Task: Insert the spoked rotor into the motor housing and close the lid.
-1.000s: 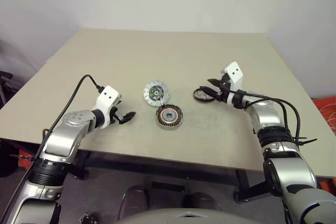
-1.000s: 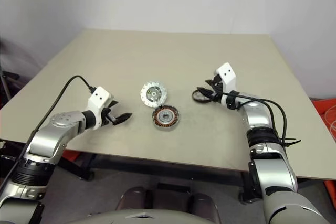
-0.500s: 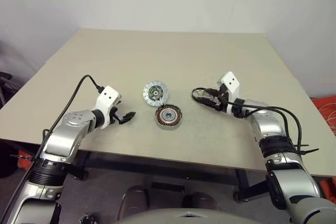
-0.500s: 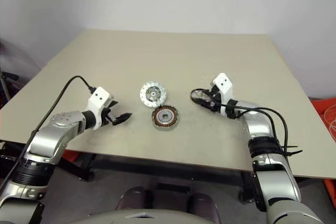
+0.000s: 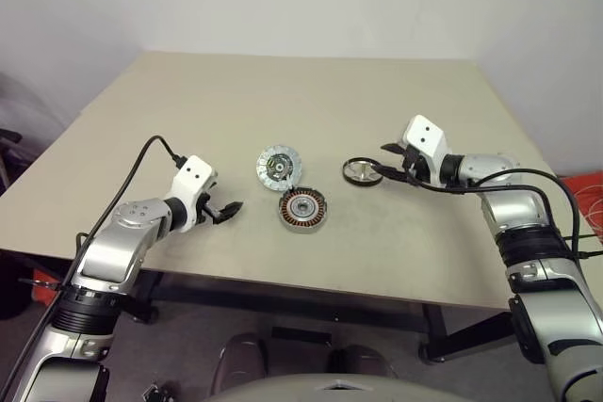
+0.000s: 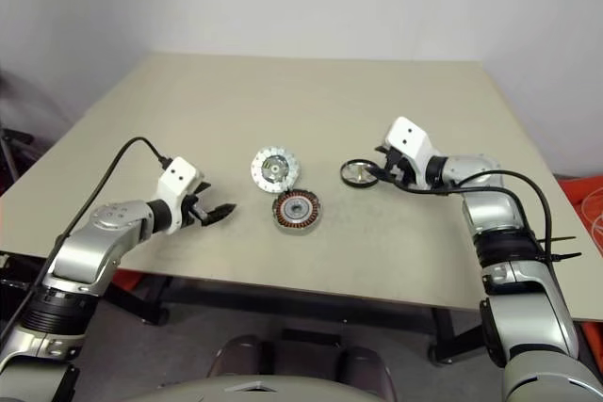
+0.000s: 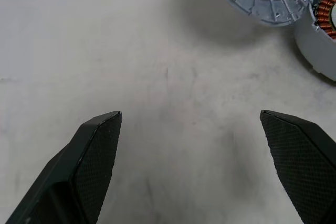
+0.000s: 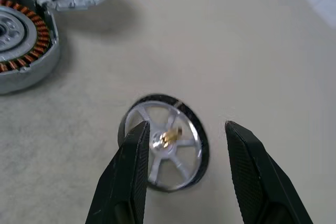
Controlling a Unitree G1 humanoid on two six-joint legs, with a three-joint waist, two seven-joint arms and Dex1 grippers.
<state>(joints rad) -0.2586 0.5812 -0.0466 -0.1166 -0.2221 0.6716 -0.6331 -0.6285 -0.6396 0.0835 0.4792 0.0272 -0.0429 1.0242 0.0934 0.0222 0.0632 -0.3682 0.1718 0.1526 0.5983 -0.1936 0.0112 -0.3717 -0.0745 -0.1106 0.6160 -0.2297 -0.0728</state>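
The spoked rotor (image 8: 167,145) lies flat on the table, silver spokes and brass shaft facing up, to the right of the motor housing (image 5: 303,209). My right gripper (image 8: 185,125) hovers just over the rotor, open; one finger overlaps its rim and bare table shows between the rotor and the other finger. The housing shows its copper windings and silver hub. The lid (image 5: 280,165) rests behind the housing, touching its rim. My left gripper (image 5: 231,209) stands wide open over bare table to the left of the housing, holding nothing.
The tan table (image 5: 283,101) stretches far behind the parts, with a white wall beyond it. Its front edge (image 5: 311,289) runs close below the housing. Cables trail along both arms.
My right hand has rolled and lifted a little. The rotor, tilted at its fingertips before, now lies flat with the silver face up. The left arm has not moved.
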